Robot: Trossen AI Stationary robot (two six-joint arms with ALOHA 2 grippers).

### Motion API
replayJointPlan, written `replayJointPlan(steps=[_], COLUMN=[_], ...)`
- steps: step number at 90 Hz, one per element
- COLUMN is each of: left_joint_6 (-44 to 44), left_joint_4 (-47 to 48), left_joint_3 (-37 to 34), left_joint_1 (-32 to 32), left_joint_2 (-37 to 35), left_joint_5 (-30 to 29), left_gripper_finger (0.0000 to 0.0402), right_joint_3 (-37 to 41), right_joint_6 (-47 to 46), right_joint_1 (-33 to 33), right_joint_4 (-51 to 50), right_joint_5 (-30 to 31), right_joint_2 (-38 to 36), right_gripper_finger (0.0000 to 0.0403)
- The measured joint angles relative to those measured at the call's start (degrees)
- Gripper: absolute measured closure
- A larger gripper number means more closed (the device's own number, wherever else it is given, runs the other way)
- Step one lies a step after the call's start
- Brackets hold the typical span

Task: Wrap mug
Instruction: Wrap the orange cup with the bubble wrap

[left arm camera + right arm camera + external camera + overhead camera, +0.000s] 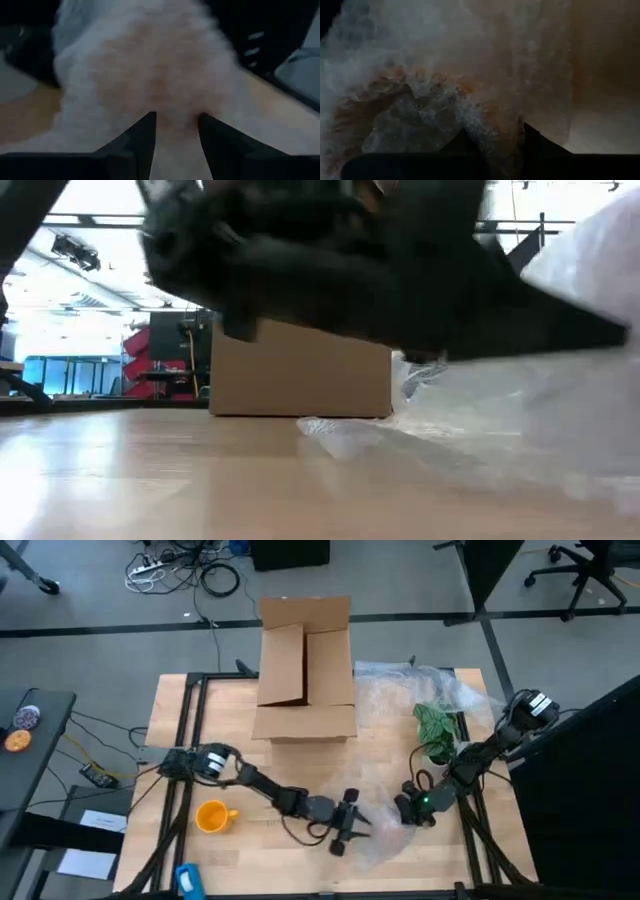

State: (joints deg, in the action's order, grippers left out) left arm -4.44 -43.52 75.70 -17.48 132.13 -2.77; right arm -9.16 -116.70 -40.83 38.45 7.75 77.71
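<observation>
The yellow-orange mug (213, 816) stands on the table near its left front, with no gripper at it. A crinkly clear plastic sheet (420, 700) spreads from the far right toward the table's front middle. My left gripper (360, 823) reaches from the left to the sheet's near end and is open. My right gripper (405, 812) stands just to the right of it, shut on the sheet (495, 137). In the low view a dark arm (380, 270) fills the top, above the sheet (520, 420). My left gripper holds its two fingers apart before the plastic sheet's near part (175, 112), coming level from the table's left. The sheet rises bunched ahead of the fingers; one layer or several, I cannot tell. My right gripper pinches a crumpled bunch of the sheet (492, 127) between its fingers, at the sheet's near right part. The bunch hides the fingertips.
An open cardboard box (305, 670) stands at the far middle of the table. A green bundle (437, 725) lies on the sheet at the right. A small blue object (190, 880) sits at the front left edge. Bare wood lies between the mug and the box.
</observation>
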Motion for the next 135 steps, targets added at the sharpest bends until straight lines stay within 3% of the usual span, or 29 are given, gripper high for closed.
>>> replayJointPlan(steps=[51, 78, 96, 108, 119, 135], left_joint_6=[0.19, -7.32, -6.05, -5.41, -4.22, -3.83], left_joint_4=[5.66, 34.89, 50.42, 45.43, 37.15, 26.52], left_joint_3=[0.86, 0.81, 0.84, 0.81, 0.90, 0.84], left_joint_1=[3.97, 4.22, 2.35, -0.08, -1.53, -0.32], left_joint_2=[-0.44, -13.24, -21.93, -22.75, -18.83, -9.76], left_joint_5=[6.72, 3.93, 0.14, -0.85, -1.94, -12.40], left_gripper_finger=[0.0269, 0.0269, 0.0269, 0.0269, 0.0270, 0.0270], right_joint_3=[-0.81, -0.81, -0.86, -0.86, -0.86, -0.86], right_joint_6=[7.68, 9.67, 10.74, 12.09, 13.22, 14.87], right_joint_1=[-0.30, -0.41, -0.41, -0.41, -0.41, -0.39], right_joint_4=[-0.59, -0.51, -0.76, -0.72, -0.80, -0.75], right_joint_5=[-0.53, -0.52, -1.09, -1.10, -0.86, 0.23], right_joint_2=[0.03, 0.03, 0.03, 0.01, 0.01, 0.01], right_gripper_finger=[0.0379, 0.0379, 0.0379, 0.0379, 0.0379, 0.0379])
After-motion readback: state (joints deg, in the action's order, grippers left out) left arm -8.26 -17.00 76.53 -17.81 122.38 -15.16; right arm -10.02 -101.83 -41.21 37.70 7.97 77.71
